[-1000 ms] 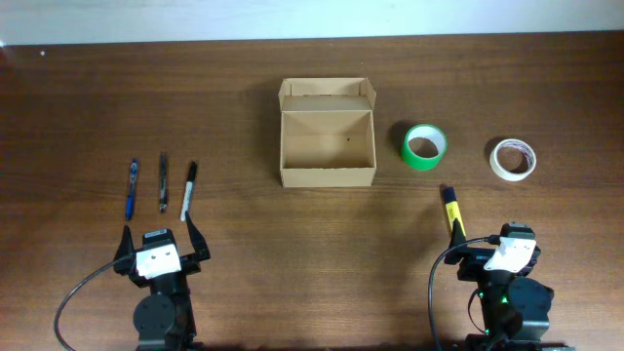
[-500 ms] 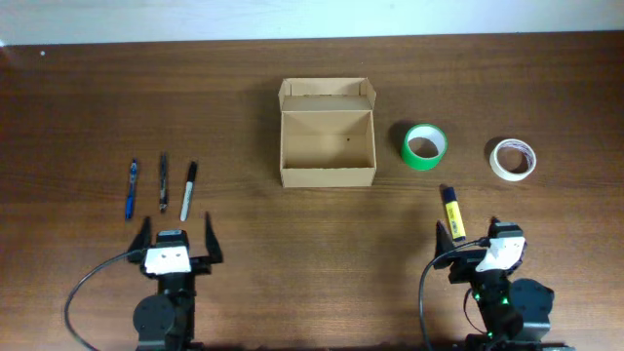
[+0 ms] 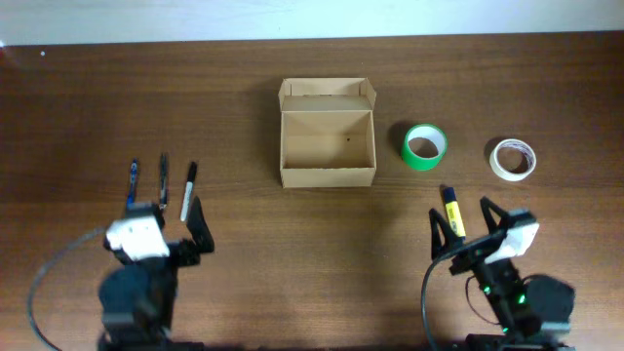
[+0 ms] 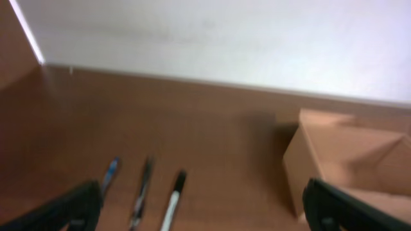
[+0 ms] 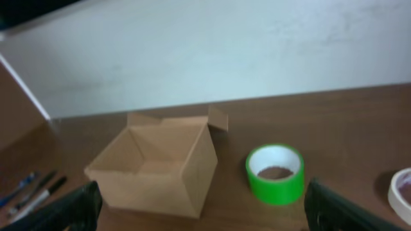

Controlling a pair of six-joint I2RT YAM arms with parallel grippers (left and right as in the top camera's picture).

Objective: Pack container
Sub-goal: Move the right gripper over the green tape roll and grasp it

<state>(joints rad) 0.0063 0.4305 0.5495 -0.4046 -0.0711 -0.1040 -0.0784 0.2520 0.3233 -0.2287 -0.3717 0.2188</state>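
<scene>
The container [image 3: 328,146] is an open tan cardboard box at the table's middle, flap lid folded back, nothing visible inside. It also shows in the left wrist view [image 4: 347,160] and the right wrist view [image 5: 157,170]. A green tape roll [image 3: 425,145] and a white tape roll [image 3: 513,158] lie to its right. A blue pen [image 3: 131,180], a dark pen [image 3: 163,175] and a black-and-white marker [image 3: 188,190] lie to its left. A yellow marker [image 3: 452,210] lies front right. My left gripper [image 3: 164,222] is open and empty just in front of the pens. My right gripper [image 3: 466,222] is open and empty beside the yellow marker.
The left wrist view shows the three pens [image 4: 144,192] ahead between my open fingers [image 4: 202,215]. The right wrist view shows the green roll [image 5: 275,173] ahead, the white roll [image 5: 401,196] at the right edge, between my open fingers [image 5: 205,215]. A white wall runs behind the table.
Both arms have risen and moved forward. The left arm has shifted toward the pens. The right gripper now sits beside the yellow marker. No object has moved.
</scene>
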